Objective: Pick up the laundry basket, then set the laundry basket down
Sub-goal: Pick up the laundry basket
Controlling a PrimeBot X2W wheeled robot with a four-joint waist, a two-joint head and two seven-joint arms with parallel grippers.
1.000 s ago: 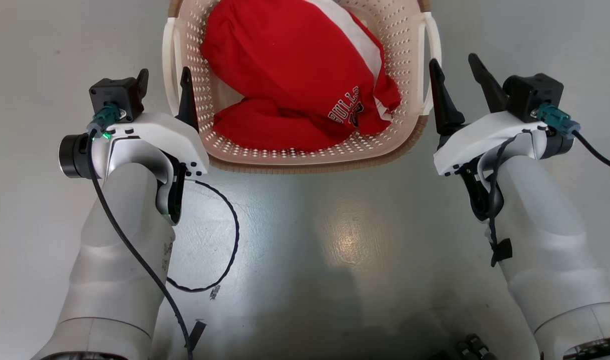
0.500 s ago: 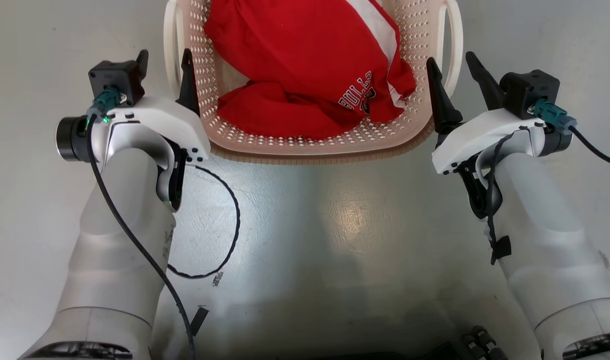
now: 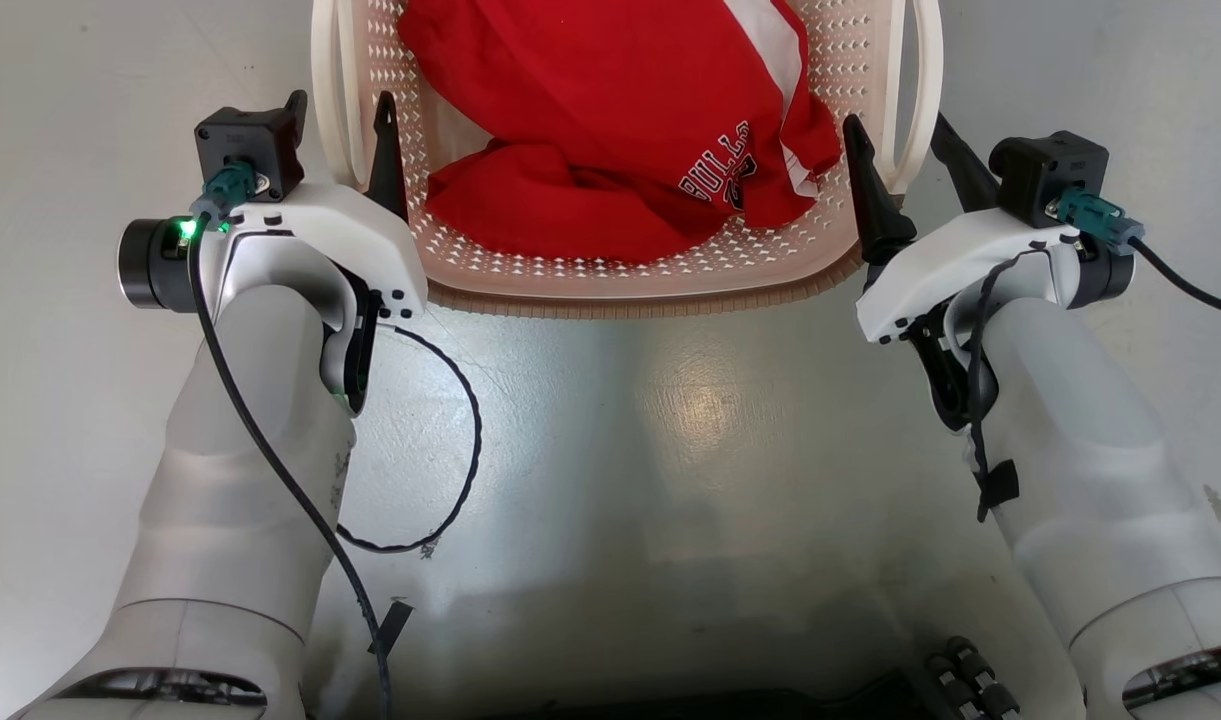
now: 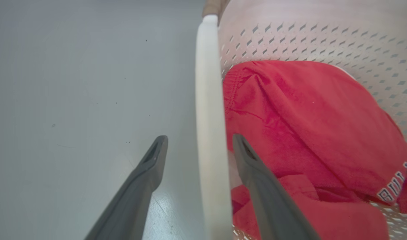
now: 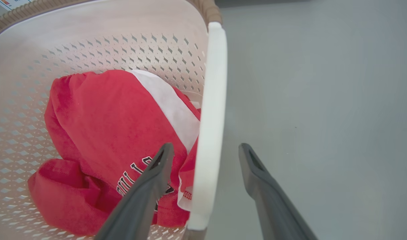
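Laundry basket (image 3: 620,275) lies at 12 o'clock between the arms; left gripper (image 3: 338,110) and right gripper (image 3: 895,125), both open, each straddle one loop handle (image 4: 208,100)

Bare grey floor (image 3: 670,450), laundry basket (image 3: 620,275): laundry area.

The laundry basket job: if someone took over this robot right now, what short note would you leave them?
Left gripper: jaws open, straddling the left handle of the laundry basket, not clamped.
Right gripper: jaws open, straddling the right handle, not clamped.
Basket: on the floor ahead, red shirt inside.
Done: both grippers lined up on the handles.
To do: close both, lift, then set the basket down.
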